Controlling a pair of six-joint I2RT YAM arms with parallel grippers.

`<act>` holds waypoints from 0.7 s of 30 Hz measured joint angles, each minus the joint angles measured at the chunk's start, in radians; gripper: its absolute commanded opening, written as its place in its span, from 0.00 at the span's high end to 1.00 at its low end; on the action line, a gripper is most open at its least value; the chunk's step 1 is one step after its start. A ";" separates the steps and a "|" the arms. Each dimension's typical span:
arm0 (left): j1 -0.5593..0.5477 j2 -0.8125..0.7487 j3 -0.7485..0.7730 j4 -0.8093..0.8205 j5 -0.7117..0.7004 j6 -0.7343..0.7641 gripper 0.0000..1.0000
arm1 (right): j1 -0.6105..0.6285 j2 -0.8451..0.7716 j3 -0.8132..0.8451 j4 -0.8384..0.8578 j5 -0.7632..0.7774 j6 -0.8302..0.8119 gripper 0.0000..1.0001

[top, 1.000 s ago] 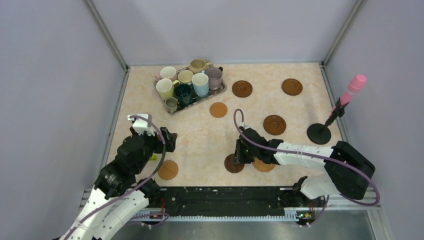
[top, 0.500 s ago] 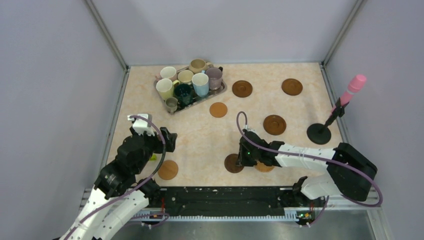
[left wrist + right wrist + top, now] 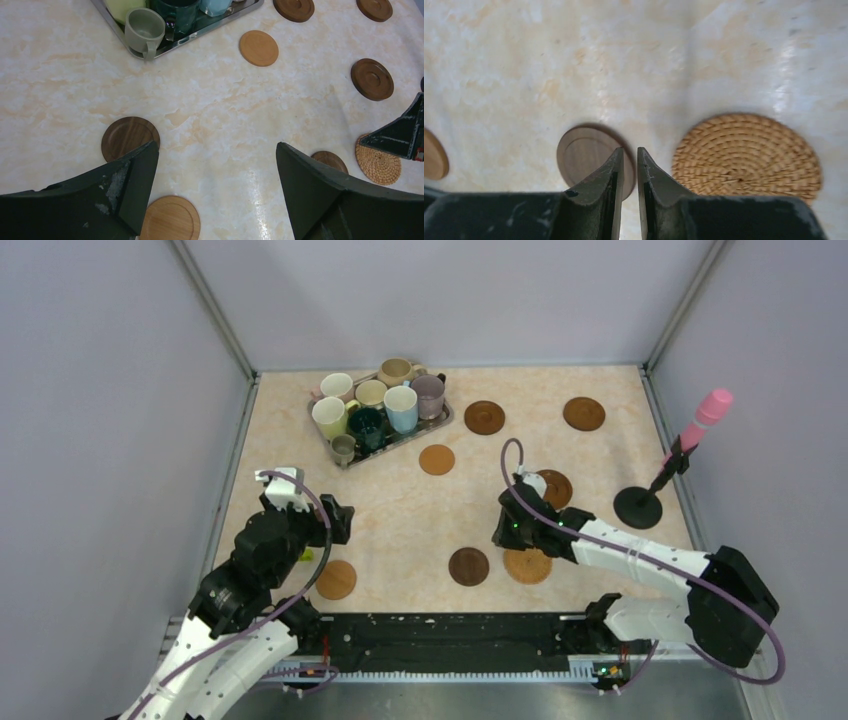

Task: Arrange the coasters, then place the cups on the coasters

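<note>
Eight cups stand crowded on the tray at the far left of the table, none on a coaster. The coasters lie scattered and apart. Two dark ones sit toward the far edge. An orange coaster lies just off the tray's near side, and a brown coaster is partly covered by my right arm. Nearer me, a dark coaster and a woven coaster sit side by side with a small gap. A tan coaster lies by my left arm. My left wrist view shows one more dark disc just past my left finger; from above my arm hides it.

My right gripper has its fingers pressed nearly together, with only a thin slit between them, and it pinches nothing. In its own view the tips overlap the dark coaster's edge, with the woven one just to the side. From above it sits a little beyond that pair.

My left gripper is spread wide and holds nothing, over bare table.

A black stand with a pink-tipped stick rises at the right, near my right arm. The small grey-olive cup sits at the tray's near corner, handle toward me.
</note>
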 measured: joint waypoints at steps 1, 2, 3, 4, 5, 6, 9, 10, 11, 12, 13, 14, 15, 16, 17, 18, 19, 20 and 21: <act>0.000 0.000 0.000 0.000 0.000 0.000 0.08 | -0.024 -0.010 -0.001 -0.010 0.011 -0.007 0.81; 0.000 0.000 0.000 0.000 0.000 0.000 0.08 | -0.048 -0.019 -0.003 -0.017 0.022 -0.014 0.81; 0.000 0.000 0.000 0.000 0.000 0.000 0.08 | -0.069 -0.029 -0.009 -0.021 0.031 -0.019 0.80; 0.000 0.000 0.000 0.000 0.000 0.000 0.08 | -0.089 -0.042 -0.018 -0.027 0.039 -0.025 0.80; 0.000 0.000 0.000 0.000 0.000 0.000 0.08 | -0.105 -0.054 -0.031 -0.031 0.046 -0.027 0.79; 0.000 0.000 0.000 0.000 0.000 0.000 0.08 | -0.118 -0.065 -0.045 -0.035 0.052 -0.029 0.79; 0.000 0.000 0.000 0.000 0.000 0.000 0.08 | -0.135 -0.074 -0.080 -0.049 0.064 -0.024 0.78; 0.000 0.000 0.000 0.000 -0.001 0.000 0.08 | -0.137 -0.074 -0.091 -0.053 0.065 -0.021 0.79; 0.000 0.000 0.000 0.000 -0.001 0.000 0.08 | -0.137 -0.074 -0.105 -0.056 0.065 -0.015 0.79; 0.000 0.000 0.000 0.000 -0.002 0.000 0.08 | -0.138 -0.073 -0.115 -0.060 0.064 -0.007 0.79; 0.000 0.000 0.000 0.000 -0.004 0.000 0.08 | -0.138 -0.072 -0.124 -0.064 0.064 0.002 0.79; 0.000 0.000 0.000 0.000 -0.004 0.000 0.08 | -0.138 -0.072 -0.131 -0.068 0.063 0.013 0.79; 0.000 0.000 0.000 0.000 -0.004 0.000 0.08 | -0.138 -0.072 -0.137 -0.069 0.060 0.023 0.79; 0.000 0.000 0.000 0.000 -0.004 0.000 0.08 | -0.138 -0.073 -0.140 -0.067 0.059 0.035 0.79; 0.000 0.000 0.000 0.000 -0.004 0.000 0.08 | -0.138 -0.074 -0.140 -0.067 0.058 0.048 0.80; 0.000 0.000 0.000 0.000 -0.004 0.000 0.08 | -0.139 -0.074 -0.140 -0.068 0.055 0.059 0.82; 0.000 0.000 0.000 0.000 -0.004 0.000 0.08 | -0.139 -0.074 -0.140 -0.069 0.048 0.071 0.83; 0.000 0.000 0.000 0.000 -0.004 0.000 0.08 | -0.139 -0.074 -0.141 -0.068 0.039 0.084 0.84; 0.000 0.000 0.000 0.000 -0.004 0.000 0.08 | -0.139 -0.074 -0.144 -0.067 0.030 0.092 0.84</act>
